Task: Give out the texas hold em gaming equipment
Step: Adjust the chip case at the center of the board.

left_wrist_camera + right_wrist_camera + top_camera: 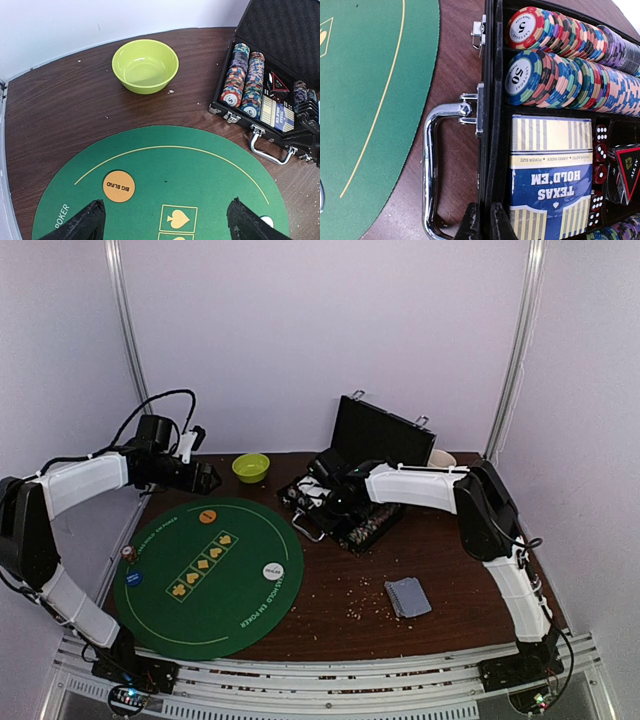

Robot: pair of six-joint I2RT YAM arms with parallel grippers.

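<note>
Rows of multicoloured poker chips (570, 80) fill the open black case (345, 512), beside a blue Texas Hold'em card box (550, 180). My right gripper (485, 225) is shut on the case's front wall, next to the chrome handle (434, 170). A folded grey-blue cloth (408, 597) lies on the wood at the right. On the green mat (215, 610) lie an orange Big Blind disc (119, 186), a white dealer disc (273, 570) and a blue chip (133, 577). My left gripper (167, 227) hangs open above the mat's far edge, holding nothing.
A lime-green bowl (145, 65) stands behind the mat, left of the case. The case lid (382, 435) stands upright at the back, with a white mug (440, 458) beside it. Another small chip (128, 553) sits at the mat's left edge. Crumbs dot the wood near the cloth.
</note>
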